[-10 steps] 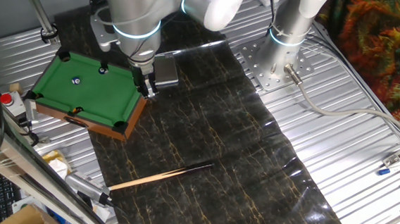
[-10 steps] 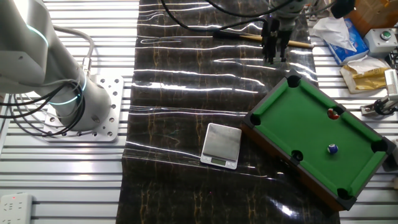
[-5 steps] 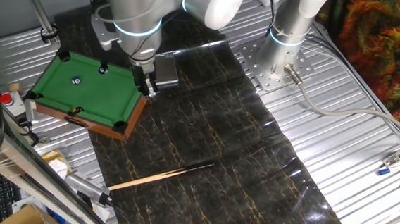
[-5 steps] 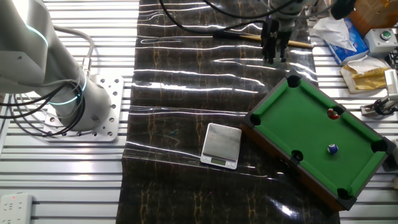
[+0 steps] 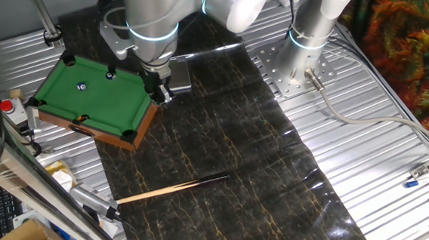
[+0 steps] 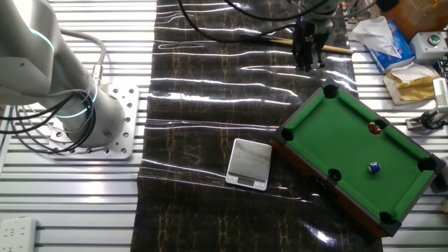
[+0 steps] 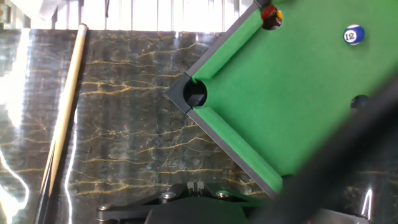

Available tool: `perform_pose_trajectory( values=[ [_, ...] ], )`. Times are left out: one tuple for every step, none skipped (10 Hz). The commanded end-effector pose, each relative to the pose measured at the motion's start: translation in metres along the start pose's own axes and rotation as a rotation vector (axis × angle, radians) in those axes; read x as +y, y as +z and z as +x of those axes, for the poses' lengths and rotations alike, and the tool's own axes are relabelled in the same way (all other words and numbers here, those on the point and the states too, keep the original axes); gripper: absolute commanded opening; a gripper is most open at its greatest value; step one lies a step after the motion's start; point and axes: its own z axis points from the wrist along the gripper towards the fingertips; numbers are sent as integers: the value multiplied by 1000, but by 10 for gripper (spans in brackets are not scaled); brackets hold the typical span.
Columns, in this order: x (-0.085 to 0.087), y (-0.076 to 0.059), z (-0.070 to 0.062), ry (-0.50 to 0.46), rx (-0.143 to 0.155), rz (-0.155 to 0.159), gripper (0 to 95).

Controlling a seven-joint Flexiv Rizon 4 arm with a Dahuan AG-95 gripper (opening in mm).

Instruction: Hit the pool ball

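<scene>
The blue ball (image 6: pixel 374 167) has not moved; it lies on the green pool table (image 6: pixel 350 140) near its far long side. The gripper (image 6: pixel 307 61) has turned slightly in place, outside the table's corner, near the cue (image 5: pixel 172 187). Its jaws are closed. Dark mat (image 5: pixel 257 161) around is open.

We note an arm (image 5: pixel 150 9) of smooth silver-grey and white cylindrical links, with a glowing cyan ring at the joints. Its square base plate (image 6: pixel 105 136) is drilled metal with dark screw holes. Black cables loop beside the base and along the upper links. The tool (image 5: pixel 159 92) is slim, black, with pale markings.
</scene>
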Motion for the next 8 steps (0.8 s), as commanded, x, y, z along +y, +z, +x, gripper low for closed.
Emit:
perform_pose_trajectory(
  values=[
    [1,1,-2,-43,-22,14,0],
    [1,1,-2,-43,-24,9,0],
    [1,1,-2,-33,-15,22,0],
    [1,1,-2,-25,-10,29,0],
    [1,1,-2,-21,-14,33,0],
    [1,1,-2,-18,-16,32,0],
    [0,-1,-1,-27,-16,34,0],
    [0,-1,-1,-32,-19,31,0]
  ],
)
